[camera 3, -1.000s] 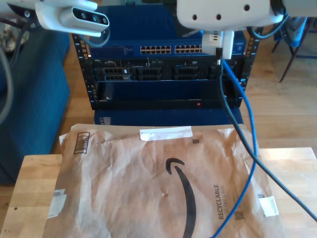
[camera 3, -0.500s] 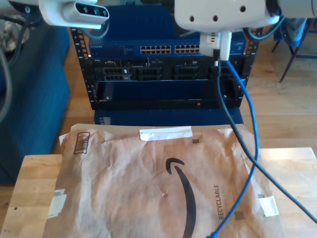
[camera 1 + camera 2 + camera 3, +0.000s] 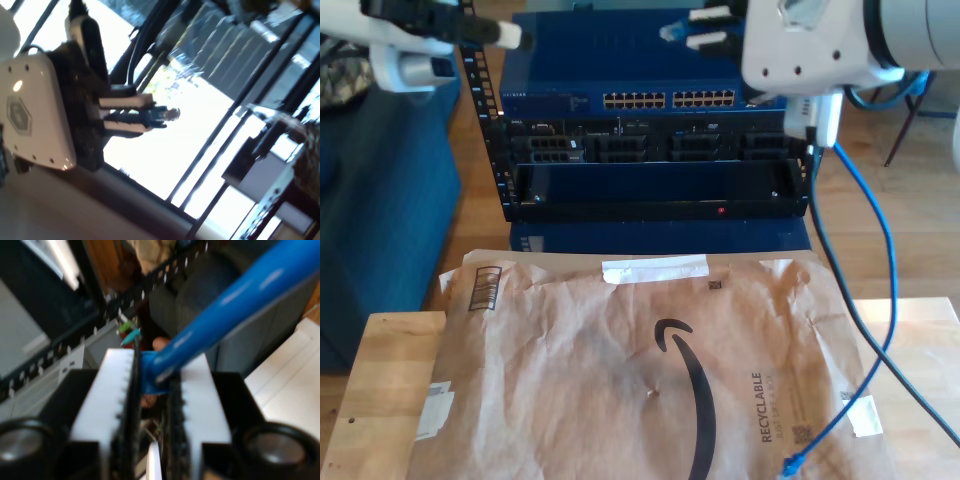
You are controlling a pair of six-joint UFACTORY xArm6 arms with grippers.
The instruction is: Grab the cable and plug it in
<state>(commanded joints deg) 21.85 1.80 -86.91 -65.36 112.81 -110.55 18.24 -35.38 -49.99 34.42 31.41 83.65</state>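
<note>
Clamped shut, my second gripper (image 3: 152, 360) has hold of the cable (image 3: 240, 295) just behind one plug, and you can see that blue-clear plug (image 3: 162, 114) poking out past the fingertips in the first wrist view. In the exterior view this gripper (image 3: 692, 28) sits at the top, above the rack (image 3: 650, 190), with its fingers pointing toward the exterior view's left and the plug tip in open air, apart from the rack's ports.

From under the gripper's white housing the bright blue cable (image 3: 885, 260) hangs down on the exterior view's right. It loops over the edge of a brown paper envelope (image 3: 620, 380), and its other plug (image 3: 790, 465) lies loose on that envelope. A thicker black cable (image 3: 830, 250) drops beside it. The envelope rests on a wooden table (image 3: 390, 380).

An arm (image 3: 415, 35) reaches in at the exterior view's upper left. My first gripper stands open.
</note>
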